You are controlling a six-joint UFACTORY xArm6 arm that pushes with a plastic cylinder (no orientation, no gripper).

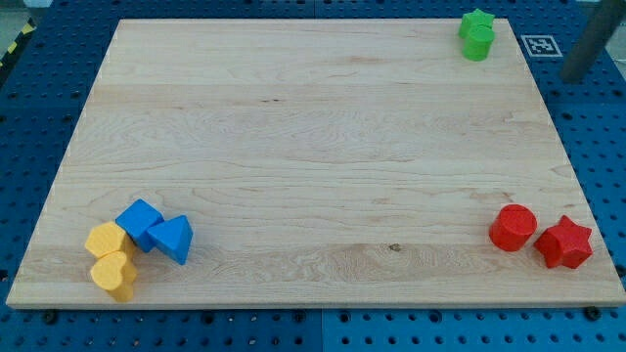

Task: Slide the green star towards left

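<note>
Eight blocks sit on the wooden board (313, 147), all near its corners. Nearest, at the view's bottom left, a yellow heart (114, 276) touches a yellow hexagon (105, 239), with a blue cube (140, 223) and blue triangle (173, 238) just beside them. At the bottom right, a red cylinder (513, 228) sits close beside a red star (563, 242). Farthest, at the top right corner, the green star (477, 20) touches a green cylinder (477, 43) below it. A dark blurred rod (585, 44) stands off the board's right edge; my tip (571, 76) is right of the green pair, apart from them. No jaws exist here.
</note>
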